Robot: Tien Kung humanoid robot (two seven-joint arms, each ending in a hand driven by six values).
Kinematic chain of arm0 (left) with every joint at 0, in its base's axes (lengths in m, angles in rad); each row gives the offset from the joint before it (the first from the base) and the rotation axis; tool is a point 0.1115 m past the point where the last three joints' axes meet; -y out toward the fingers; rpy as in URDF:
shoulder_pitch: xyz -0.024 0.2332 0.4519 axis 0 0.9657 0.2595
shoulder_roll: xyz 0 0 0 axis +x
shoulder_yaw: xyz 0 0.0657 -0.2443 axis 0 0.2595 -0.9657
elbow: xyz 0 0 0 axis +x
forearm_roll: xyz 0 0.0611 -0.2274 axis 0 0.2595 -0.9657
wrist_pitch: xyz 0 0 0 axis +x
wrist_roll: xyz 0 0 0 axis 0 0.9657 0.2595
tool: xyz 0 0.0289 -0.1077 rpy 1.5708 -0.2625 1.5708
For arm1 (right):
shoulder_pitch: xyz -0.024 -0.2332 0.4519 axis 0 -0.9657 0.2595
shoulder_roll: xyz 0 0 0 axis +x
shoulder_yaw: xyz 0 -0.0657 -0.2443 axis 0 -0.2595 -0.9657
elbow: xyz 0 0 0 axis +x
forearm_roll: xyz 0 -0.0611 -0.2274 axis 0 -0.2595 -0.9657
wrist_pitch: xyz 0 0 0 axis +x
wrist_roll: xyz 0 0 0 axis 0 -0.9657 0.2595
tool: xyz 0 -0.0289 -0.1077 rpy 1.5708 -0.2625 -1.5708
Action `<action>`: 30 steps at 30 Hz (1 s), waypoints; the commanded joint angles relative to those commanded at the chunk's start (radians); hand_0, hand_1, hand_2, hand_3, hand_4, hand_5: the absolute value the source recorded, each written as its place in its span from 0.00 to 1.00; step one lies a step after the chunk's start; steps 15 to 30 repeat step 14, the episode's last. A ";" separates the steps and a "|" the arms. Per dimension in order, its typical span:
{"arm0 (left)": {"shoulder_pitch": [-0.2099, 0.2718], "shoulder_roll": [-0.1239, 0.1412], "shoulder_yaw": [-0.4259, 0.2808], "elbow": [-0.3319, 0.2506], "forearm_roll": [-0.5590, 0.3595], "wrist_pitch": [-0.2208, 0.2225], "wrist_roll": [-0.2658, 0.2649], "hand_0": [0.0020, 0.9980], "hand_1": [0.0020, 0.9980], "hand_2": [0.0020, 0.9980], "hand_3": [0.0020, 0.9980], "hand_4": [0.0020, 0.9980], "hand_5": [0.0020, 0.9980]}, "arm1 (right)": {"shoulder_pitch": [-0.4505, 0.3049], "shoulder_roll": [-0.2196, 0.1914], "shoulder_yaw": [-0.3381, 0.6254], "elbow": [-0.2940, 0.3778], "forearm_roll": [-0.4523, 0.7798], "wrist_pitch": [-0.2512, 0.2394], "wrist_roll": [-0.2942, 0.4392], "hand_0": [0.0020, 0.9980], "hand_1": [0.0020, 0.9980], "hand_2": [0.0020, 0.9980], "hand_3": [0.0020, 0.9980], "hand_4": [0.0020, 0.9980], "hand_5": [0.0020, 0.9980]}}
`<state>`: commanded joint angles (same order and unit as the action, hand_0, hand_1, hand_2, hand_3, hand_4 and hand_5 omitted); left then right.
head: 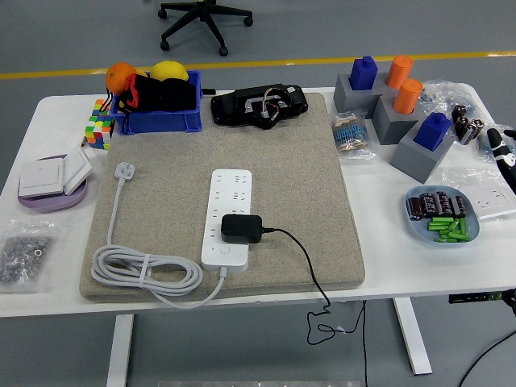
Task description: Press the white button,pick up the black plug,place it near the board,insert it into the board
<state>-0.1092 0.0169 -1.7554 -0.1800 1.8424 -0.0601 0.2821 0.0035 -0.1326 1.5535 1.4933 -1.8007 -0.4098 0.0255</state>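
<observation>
Grey felt mat (306,201) covers the middle of the white table (266,302), with bare margins left and right of it crowded by small items. We note the white power strip (228,218) lying lengthwise at mat centre, the black plug (242,228) seated on its near half, its black cable (310,270) running right and dropping over the table's near edge. The strip's white cord (145,272) coils at the mat's near-left corner. Open mat lies right of the strip. The right hand (504,153) shows only as dark fingertips at the right edge, near a blue dish (442,216); we cannot tell how its fingers are set. No writing is legible from here.
</observation>
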 joint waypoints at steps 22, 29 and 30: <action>-0.010 -0.002 0.028 0.000 -0.023 -0.001 -0.002 0.63 0.63 0.64 0.69 0.56 0.39 | -0.004 -0.009 -0.027 0.018 -0.072 0.030 -0.094 0.96 0.99 1.00 1.00 1.00 0.92; -0.010 -0.002 0.028 0.000 -0.023 -0.001 -0.002 0.63 0.63 0.64 0.69 0.56 0.39 | -0.004 -0.009 -0.027 0.018 -0.072 0.030 -0.094 0.96 0.99 1.00 1.00 1.00 0.92; -0.010 -0.002 0.028 0.000 -0.023 -0.001 -0.002 0.63 0.63 0.64 0.69 0.56 0.39 | -0.004 -0.009 -0.027 0.018 -0.072 0.030 -0.094 0.96 0.99 1.00 1.00 1.00 0.92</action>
